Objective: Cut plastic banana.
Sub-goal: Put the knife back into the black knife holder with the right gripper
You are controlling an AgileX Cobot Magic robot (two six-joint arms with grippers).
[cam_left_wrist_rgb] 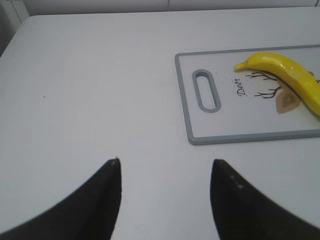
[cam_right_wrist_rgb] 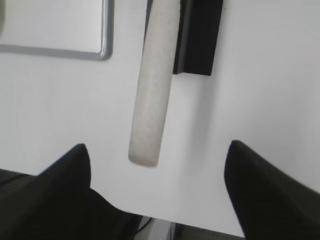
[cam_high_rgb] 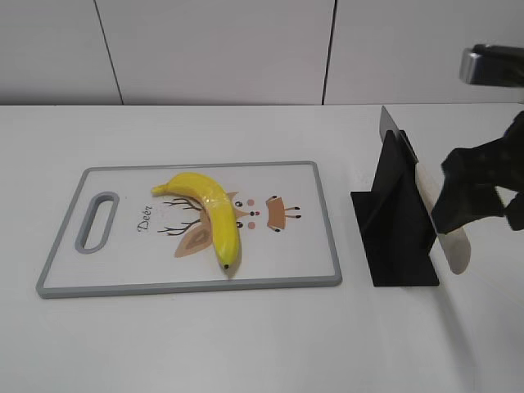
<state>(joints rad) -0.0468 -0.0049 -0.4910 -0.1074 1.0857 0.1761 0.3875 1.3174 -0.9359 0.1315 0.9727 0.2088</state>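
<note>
The plastic banana (cam_high_rgb: pixel 211 212) is glossy yellow and lies on a white cutting board (cam_high_rgb: pixel 319 214) with a grey rim; both also show in the left wrist view, the banana (cam_left_wrist_rgb: pixel 287 75) and the board (cam_left_wrist_rgb: pixel 182 95). A knife with a pale handle (cam_high_rgb: pixel 455 246) rests in a black stand (cam_high_rgb: pixel 393 221); the handle (cam_right_wrist_rgb: pixel 151 90) sticks out toward the right wrist camera. My right gripper (cam_high_rgb: pixel 479 196) is open beside the handle, and its jaws (cam_right_wrist_rgb: pixel 157 150) sit wide apart just short of the handle's end. My left gripper (cam_left_wrist_rgb: pixel 165 165) is open and empty over bare table, left of the board.
The white table runs to a light panelled wall at the back. The black stand (cam_right_wrist_rgb: pixel 199 37) sits just right of the board's corner (cam_right_wrist_rgb: pixel 102 50). My black right gripper shows at the upper right edge.
</note>
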